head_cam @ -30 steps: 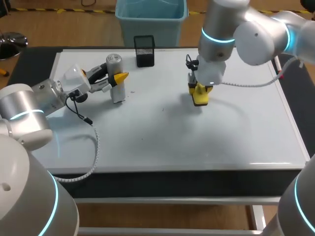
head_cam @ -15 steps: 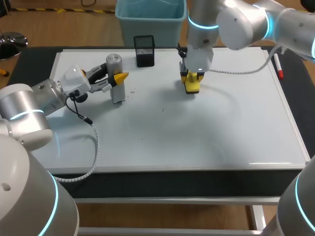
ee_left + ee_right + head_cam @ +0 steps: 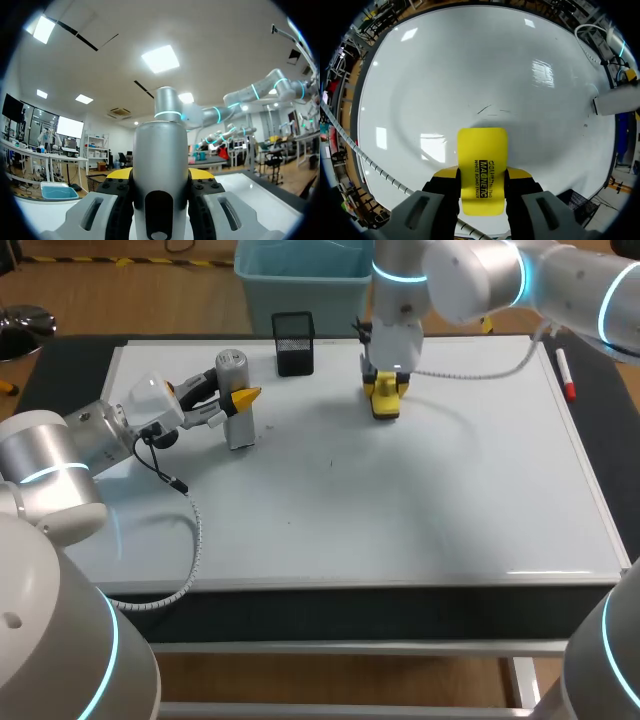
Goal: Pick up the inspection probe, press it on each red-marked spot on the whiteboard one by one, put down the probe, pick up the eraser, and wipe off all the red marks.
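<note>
The grey cylindrical probe stands upright at the far left of the whiteboard, with my left gripper shut on it from the side. In the left wrist view the probe fills the gap between the yellow-tipped fingers. My right gripper points down at the far middle of the board, shut on the yellow eraser. The right wrist view shows the eraser held low over the board. A few thin faint strokes lie just ahead of it. No red marks show.
A black mesh holder stands at the board's far edge between the two grippers. A red-capped marker lies along the right edge. A tiny dark fleck sits near the board's middle. My left arm's cable trails over the left side.
My right arm has carried the eraser away from the board's middle toward the far edge and a little leftward. The left arm and the probe have stayed still.
</note>
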`<move>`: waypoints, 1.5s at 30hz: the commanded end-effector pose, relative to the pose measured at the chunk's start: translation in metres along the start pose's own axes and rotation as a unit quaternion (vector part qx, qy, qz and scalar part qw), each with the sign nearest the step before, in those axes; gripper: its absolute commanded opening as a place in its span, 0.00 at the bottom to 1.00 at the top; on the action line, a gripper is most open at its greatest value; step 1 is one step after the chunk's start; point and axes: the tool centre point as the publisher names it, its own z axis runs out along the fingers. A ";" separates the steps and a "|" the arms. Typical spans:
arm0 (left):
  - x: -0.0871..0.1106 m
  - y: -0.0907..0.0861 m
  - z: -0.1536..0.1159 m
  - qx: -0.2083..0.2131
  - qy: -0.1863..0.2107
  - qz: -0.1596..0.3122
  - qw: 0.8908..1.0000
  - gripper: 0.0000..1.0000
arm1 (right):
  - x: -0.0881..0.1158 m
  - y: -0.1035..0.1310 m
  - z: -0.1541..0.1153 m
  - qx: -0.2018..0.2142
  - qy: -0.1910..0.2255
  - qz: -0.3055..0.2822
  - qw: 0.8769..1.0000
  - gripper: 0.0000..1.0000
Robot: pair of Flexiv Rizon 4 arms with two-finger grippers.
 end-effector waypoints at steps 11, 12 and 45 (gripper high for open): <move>0.000 -0.001 0.000 0.000 -0.001 0.001 1.000 0.00 | -0.002 -0.016 0.008 -0.027 0.000 0.006 1.000 0.00; 0.000 -0.001 0.000 0.000 -0.001 0.001 1.000 0.00 | -0.001 -0.016 0.008 -0.027 0.001 0.007 1.000 0.00; 0.000 -0.001 0.000 0.000 -0.001 0.001 1.000 0.00 | 0.043 -0.038 -0.046 -0.006 -0.122 0.151 0.981 1.00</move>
